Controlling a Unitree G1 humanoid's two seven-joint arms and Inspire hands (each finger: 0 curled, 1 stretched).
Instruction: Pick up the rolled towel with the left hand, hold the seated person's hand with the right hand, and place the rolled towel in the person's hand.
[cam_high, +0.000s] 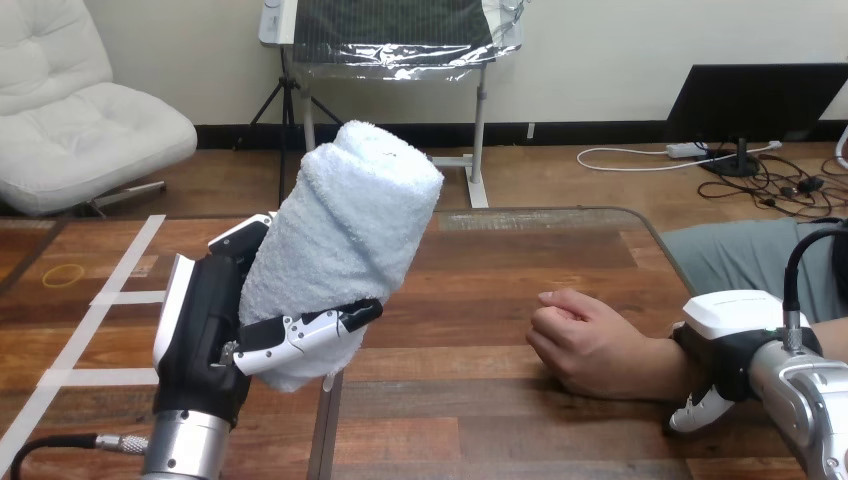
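The rolled towel (345, 240) is white and thick, and it is lifted up above the left half of the wooden table (480, 400), not touching the surface. It stands almost upright and leans a little to the right, with its round end at the top. The left hand (205, 330) grips it at the lower part: the black-and-white fingers (310, 330) are curled around the front of the roll, and the palm is pressed to its left side. The silver left forearm (185, 445) comes up from the near edge.

To the right of the towel and well apart from it, the person's hand (585, 340) lies on the table as a loose fist, with the knuckles pointing left. The arm reaches in from the right side.

The right hand (735, 350) sits over the person's wrist (660, 365), with its white shell on top. One finger (697, 410) with a white tip is bent down around the near side of the wrist, but the hand is not yet closed on it. The silver right forearm (810, 400) enters at the near right corner.

On the far left of the table there are strips of white tape (100, 300)
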